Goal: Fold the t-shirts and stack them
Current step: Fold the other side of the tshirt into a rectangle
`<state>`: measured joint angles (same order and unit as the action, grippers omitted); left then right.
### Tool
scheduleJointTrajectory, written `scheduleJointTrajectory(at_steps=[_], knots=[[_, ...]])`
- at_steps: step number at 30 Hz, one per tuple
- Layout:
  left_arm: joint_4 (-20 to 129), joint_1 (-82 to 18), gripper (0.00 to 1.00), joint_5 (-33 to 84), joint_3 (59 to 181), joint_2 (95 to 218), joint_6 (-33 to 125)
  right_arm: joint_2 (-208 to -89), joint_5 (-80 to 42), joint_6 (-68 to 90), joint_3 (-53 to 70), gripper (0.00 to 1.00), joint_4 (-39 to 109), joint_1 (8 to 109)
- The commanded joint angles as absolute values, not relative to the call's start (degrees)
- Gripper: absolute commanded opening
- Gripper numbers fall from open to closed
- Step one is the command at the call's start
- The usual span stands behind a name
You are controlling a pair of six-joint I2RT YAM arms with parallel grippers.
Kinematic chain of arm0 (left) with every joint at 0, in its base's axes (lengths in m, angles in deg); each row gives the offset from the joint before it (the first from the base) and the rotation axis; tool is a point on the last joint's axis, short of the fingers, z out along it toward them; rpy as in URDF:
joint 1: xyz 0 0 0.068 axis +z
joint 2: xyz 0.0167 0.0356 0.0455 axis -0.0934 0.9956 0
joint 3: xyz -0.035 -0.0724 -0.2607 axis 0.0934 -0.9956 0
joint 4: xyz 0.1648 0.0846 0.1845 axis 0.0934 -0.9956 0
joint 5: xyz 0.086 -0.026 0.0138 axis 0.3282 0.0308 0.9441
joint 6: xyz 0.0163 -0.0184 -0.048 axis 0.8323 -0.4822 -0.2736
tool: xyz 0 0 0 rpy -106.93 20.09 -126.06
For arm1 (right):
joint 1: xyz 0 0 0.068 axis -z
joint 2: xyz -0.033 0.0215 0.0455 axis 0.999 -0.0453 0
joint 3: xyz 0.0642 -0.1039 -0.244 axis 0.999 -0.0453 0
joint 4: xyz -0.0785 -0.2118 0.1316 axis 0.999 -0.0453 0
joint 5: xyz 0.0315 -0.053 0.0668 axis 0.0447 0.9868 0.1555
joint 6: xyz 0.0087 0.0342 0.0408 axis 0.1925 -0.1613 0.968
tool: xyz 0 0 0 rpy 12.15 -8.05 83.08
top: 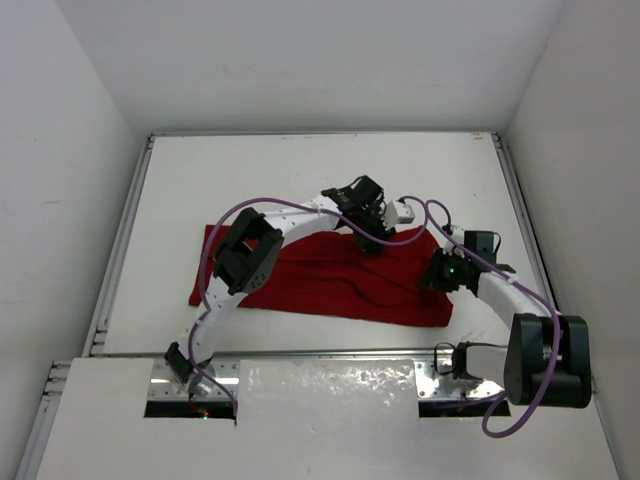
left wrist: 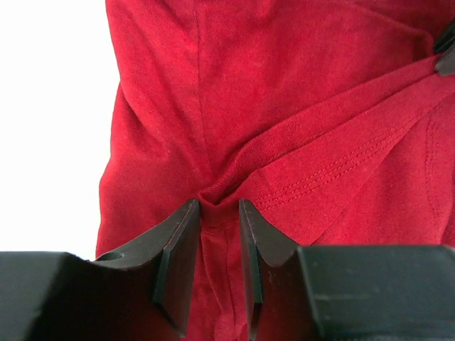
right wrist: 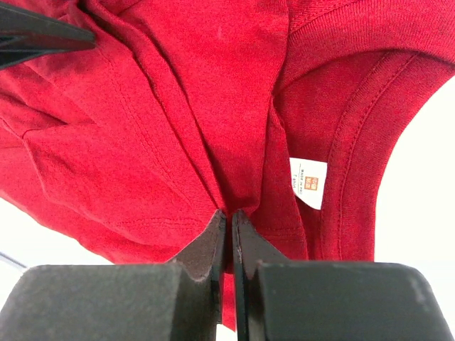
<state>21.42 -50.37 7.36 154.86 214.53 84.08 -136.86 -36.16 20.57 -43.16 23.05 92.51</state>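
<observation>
One dark red t-shirt (top: 330, 282) lies crumpled across the middle of the white desk (top: 300, 180). The left jaws are parted around a raised ridge of its cloth at the far edge, with fabric bunched between them. The right jaws are pressed tight on a thin pleat at the shirt's right end, just beside the collar (right wrist: 355, 128) and its white label (right wrist: 308, 182).

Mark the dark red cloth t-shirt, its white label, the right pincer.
dark red cloth t-shirt (top: 340, 285): top external view, mid-cloth.
white label (right wrist: 308, 182): right wrist view, centre.
right pincer (right wrist: 229, 215): right wrist view, between fingertips.
</observation>
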Motion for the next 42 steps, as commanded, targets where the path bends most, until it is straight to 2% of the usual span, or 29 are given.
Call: scheduleJointTrajectory(at_steps=[1,6,23,28,30,31,34,37,42], knots=[[22.34,-50.53,0.26,6.83,157.64,209.95,82.85,-136.53,-36.48,19.13,-40.98,0.03,23.10,92.24],[22.52,-50.45,0.31,6.48,157.38,209.78,82.41,-136.53,-36.65,19.04,-40.97,0.04,23.19,92.24],[24.80,-50.97,0.35,8.76,154.21,211.62,84.25,-136.71,-36.65,18.96,-40.10,0.04,22.66,92.24],[26.47,-51.06,0.31,8.86,154.21,211.62,83.11,-136.71,-36.65,18.87,-40.44,0.04,22.40,92.24],[26.65,-51.06,0.25,7.89,154.04,211.62,82.58,-136.71,-36.56,19.04,-40.62,0.04,22.75,92.24],[26.56,-51.15,0.18,7.63,154.03,211.71,82.41,-136.71,-36.65,18.96,-40.80,0.03,22.84,92.33],[25.60,-51.06,0.06,6.14,153.77,211.62,82.49,-136.62,-36.39,19.04,-40.71,0.03,22.92,92.24],[23.49,-51.06,0.00,5.08,153.86,211.36,83.37,-136.62,-36.39,18.87,-40.54,0.03,22.57,92.24],[20.50,-49.75,0.00,2.53,155.26,209.34,83.47,-135.83,-35.43,17.82,-39.75,0.03,20.99,92.24]])
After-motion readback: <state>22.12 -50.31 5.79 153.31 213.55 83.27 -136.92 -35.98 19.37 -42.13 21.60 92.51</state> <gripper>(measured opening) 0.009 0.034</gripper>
